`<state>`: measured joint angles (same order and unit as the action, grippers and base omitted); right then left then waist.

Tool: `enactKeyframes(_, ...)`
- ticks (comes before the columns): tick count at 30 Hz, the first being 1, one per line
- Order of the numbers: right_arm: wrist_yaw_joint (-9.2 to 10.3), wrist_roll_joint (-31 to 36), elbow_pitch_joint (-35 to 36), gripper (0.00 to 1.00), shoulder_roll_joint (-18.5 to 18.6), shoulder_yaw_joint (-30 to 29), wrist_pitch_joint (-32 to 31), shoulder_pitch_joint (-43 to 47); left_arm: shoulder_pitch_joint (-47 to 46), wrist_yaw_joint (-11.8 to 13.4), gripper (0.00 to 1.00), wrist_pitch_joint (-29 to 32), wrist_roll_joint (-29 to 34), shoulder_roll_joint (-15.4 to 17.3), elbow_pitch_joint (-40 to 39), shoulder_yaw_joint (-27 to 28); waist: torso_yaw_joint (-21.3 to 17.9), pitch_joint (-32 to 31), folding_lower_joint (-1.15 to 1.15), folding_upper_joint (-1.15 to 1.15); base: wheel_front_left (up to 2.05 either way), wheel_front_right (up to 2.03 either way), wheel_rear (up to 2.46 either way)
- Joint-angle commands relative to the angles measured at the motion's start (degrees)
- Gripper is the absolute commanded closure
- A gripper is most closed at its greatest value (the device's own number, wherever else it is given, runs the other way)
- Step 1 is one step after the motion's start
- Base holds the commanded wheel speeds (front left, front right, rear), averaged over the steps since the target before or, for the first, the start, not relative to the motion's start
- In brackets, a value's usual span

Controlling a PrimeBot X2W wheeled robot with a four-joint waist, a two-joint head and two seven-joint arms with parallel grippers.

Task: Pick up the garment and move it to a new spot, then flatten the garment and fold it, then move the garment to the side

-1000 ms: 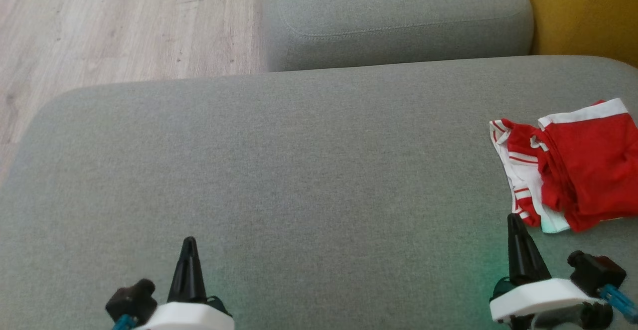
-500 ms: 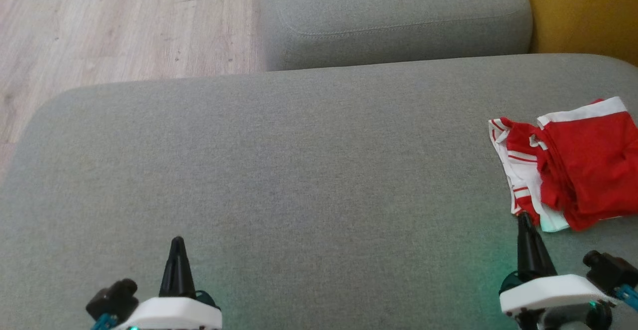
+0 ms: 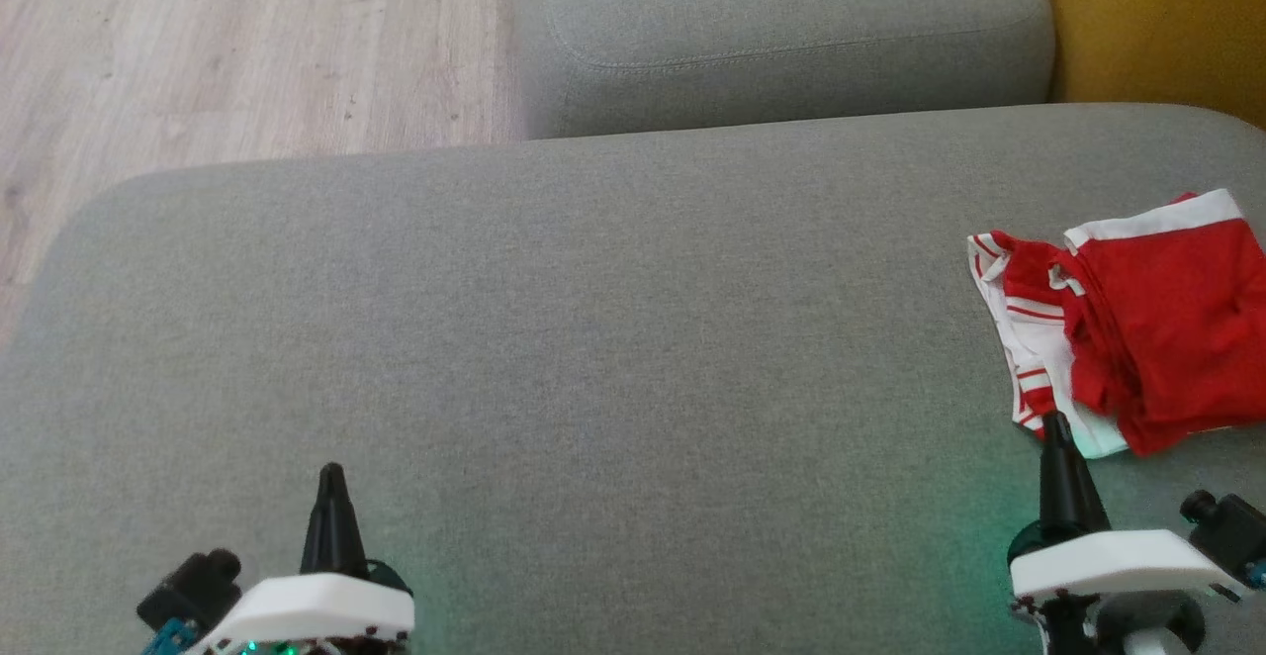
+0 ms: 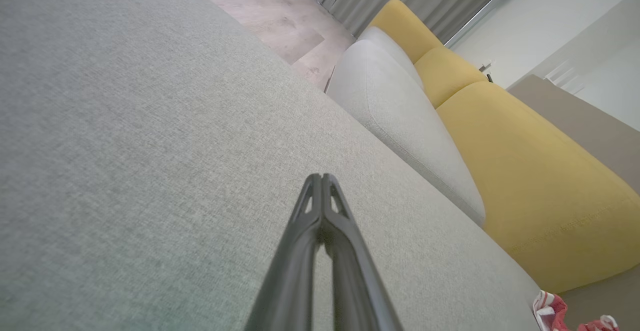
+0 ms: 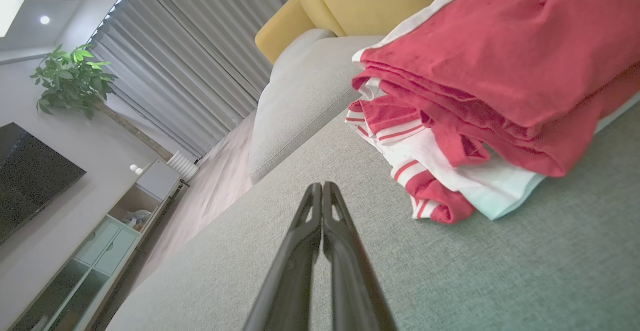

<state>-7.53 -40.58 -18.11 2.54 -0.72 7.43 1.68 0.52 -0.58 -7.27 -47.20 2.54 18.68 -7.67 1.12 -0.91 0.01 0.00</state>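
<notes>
Right pincer [image 3: 1054,422], fingers together, is edging nearer the folded red-and-white garment [image 3: 1157,328] lying just ahead of it; left pincer [image 3: 329,472], also together, is idling well apart.

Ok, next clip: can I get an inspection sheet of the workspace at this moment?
Surface: grey sofa cushion, bare across the middle.
Job's things: red and white garment, bunched in folds at the cushion's right end.
Clutter: nothing seen.
Grippers: left gripper shut, empty, over bare cushion; right gripper shut, empty, tip close beside the garment, apart from it.
Cables: short blue lead at the left wrist.
Surroundings: wooden floor, second grey cushion, yellow sofa back, curtains, plant.
</notes>
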Motion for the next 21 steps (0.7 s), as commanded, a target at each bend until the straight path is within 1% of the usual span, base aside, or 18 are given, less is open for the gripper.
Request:
enactKeyframes(1,0.02,-1.9,2.2,1.00,0.5,0.0,-0.3,-3.0,-3.1,-0.5,1.00,0.4,-1.5,0.3,-2.0,1.4,0.0,0.0,0.00,0.00,0.00,0.00,0.00)
enactKeyframes(21,0.02,-13.9,2.6,1.00,0.6,-1.2,-3.4,-4.1,-4.0,-2.1,1.00,3.5,-11.9,0.3,-2.6,4.4,-0.3,0.3,0.00,0.00,0.00,0.00,0.00)
